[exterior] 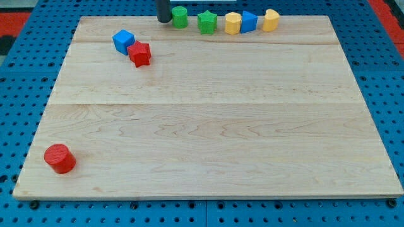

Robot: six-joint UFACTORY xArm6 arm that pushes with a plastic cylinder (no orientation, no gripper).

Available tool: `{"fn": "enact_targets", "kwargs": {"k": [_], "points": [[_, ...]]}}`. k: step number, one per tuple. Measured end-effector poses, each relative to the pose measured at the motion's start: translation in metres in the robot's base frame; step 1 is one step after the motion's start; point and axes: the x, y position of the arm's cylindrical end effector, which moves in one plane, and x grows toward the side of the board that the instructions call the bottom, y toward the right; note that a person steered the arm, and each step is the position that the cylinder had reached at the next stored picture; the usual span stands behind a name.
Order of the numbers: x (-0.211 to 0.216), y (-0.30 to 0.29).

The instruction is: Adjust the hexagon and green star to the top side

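At the view's bottom left a red cylinder is sitting alone on the wooden worktop, and toward the top left a blue cube is touching a red star. Our rod carries no hand, so we are reporting none, and my tip is resting at the view's top edge, just left of a green cylinder. Running rightward along that top edge are sitting the green star, a yellow hexagon, a blue block touching it, and a yellow block.
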Motion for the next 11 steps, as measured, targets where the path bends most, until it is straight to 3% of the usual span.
{"fn": "enact_targets", "kwargs": {"k": [1,2,3,4,5,6,7,8,9,11], "points": [[0.038,0.001],[0.055,0.064],[0.026,0.087],[0.026,0.087],[0.044,0.13],[0.032,0.164],[0.02,0.171],[0.037,0.181],[0.05,0.248],[0.025,0.268]]}}
